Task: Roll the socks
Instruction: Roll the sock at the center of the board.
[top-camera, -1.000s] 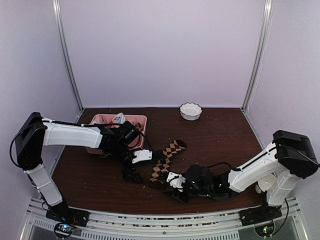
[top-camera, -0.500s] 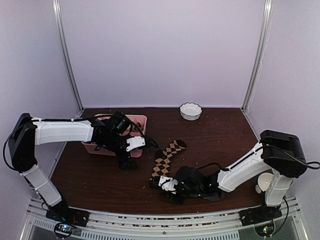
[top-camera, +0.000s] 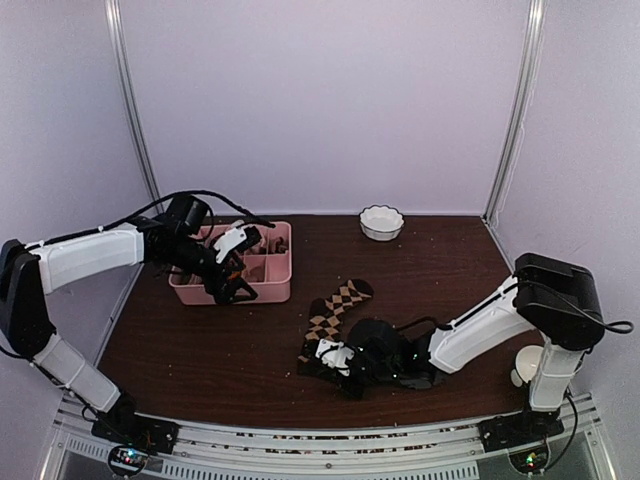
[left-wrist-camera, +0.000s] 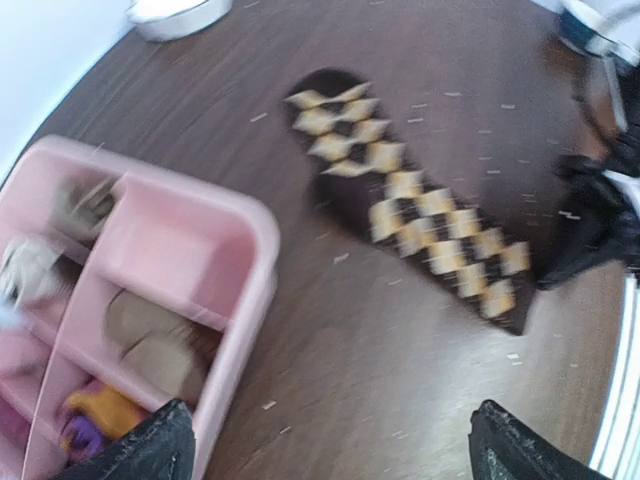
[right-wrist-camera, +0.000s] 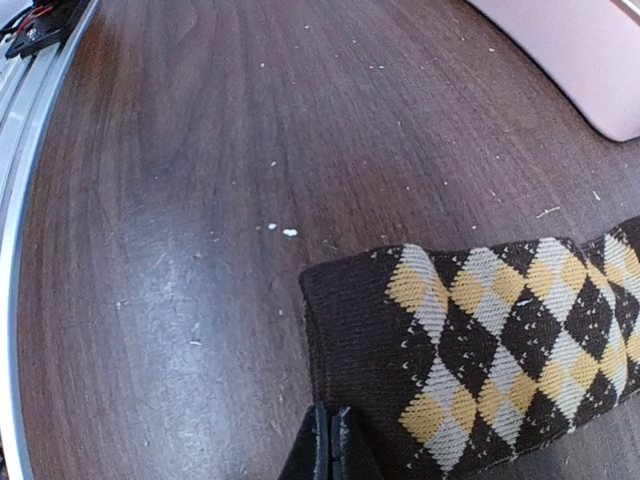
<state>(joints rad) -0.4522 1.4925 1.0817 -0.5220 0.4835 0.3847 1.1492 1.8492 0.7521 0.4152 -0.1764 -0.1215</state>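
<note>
**Right jaws pinched shut at the sock's end, left jaws wide by the tray**

The argyle sock (top-camera: 336, 308) lies flat on the dark surface (top-camera: 200, 350), mid-table, running diagonally. The right arm (top-camera: 480, 328) stretches low across the front. Its black wrist covers the near end of the sock in the top view, so that end is hidden there. The right wrist view shows the right jaws pressed together, tips against the edge of the sock's brown end (right-wrist-camera: 480, 370). Whether any fabric is caught between them, I cannot tell: the closed tips are right beside the sock's edge near the bottom of the frame.

On the other side, the left arm (top-camera: 95, 255) holds the left jaws spread wide and empty at the pink tray (top-camera: 275, 292), well apart from the sock. The left wrist view is blurred. A tan shape (left-wrist-camera: 150, 340) sits in one compartment and something orange and purple in the next, neither clear enough to name. The white bowl (top-camera: 381, 222) stands at the back edge.
</note>
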